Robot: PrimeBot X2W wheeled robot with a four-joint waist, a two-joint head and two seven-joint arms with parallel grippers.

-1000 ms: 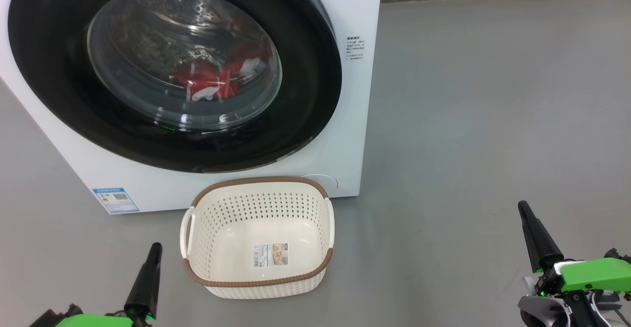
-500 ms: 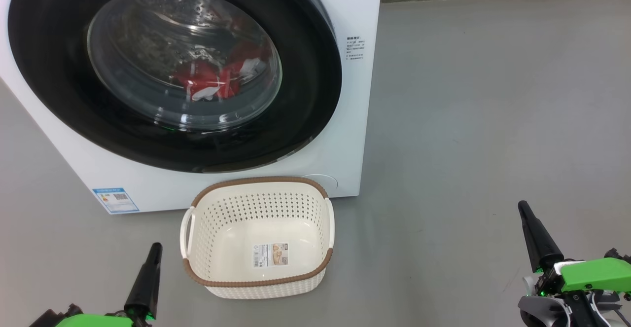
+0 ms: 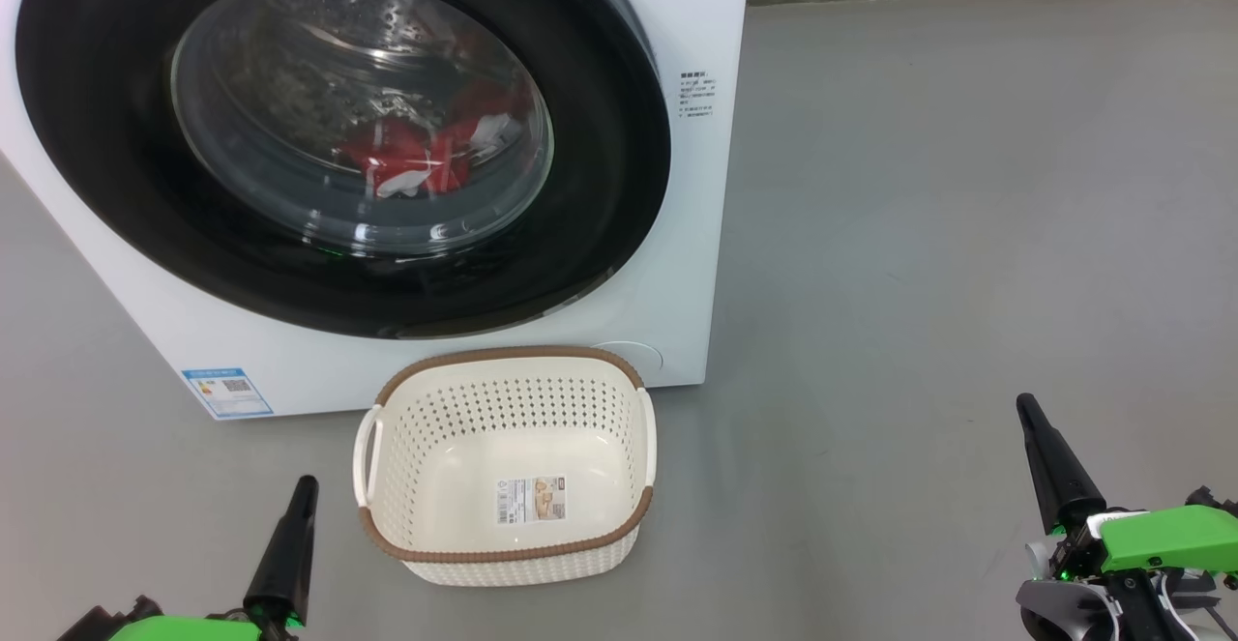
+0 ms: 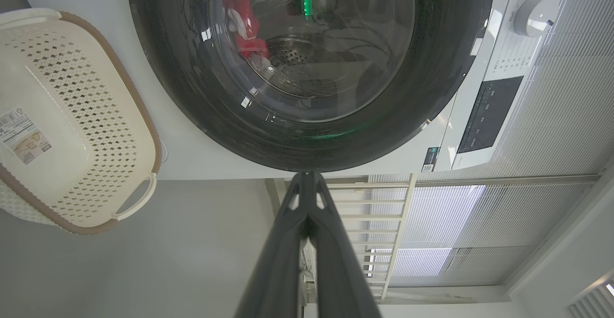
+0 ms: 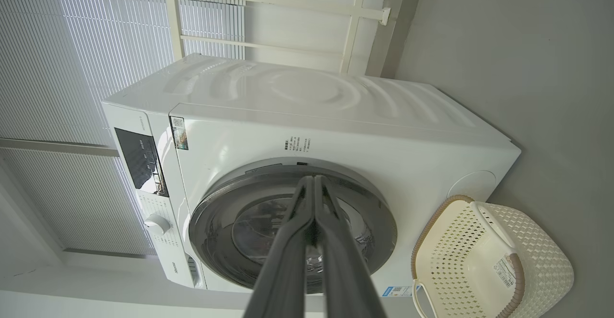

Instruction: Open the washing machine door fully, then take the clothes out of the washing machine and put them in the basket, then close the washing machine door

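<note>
Grey floor lies bare under both arms. The left gripper [image 3: 308, 482] and the right gripper [image 3: 1023, 403] each have their fingers pressed together and hold nothing, pointing up toward the washing machine [image 3: 698, 32]. Its door [image 3: 97, 187] lies ahead and above, seemingly shut or barely ajar, with the clothes [image 3: 416, 162] inside. The empty basket [image 3: 503, 355] sits just below the door. The left gripper is nearer; the right stands well off to the side.

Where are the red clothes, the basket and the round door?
clothes [image 3: 426, 156], head view, red fabric behind the glass.
basket [image 3: 503, 351], head view, far brown rim.
washing machine door [image 3: 600, 187], head view, right of black rim.
</note>
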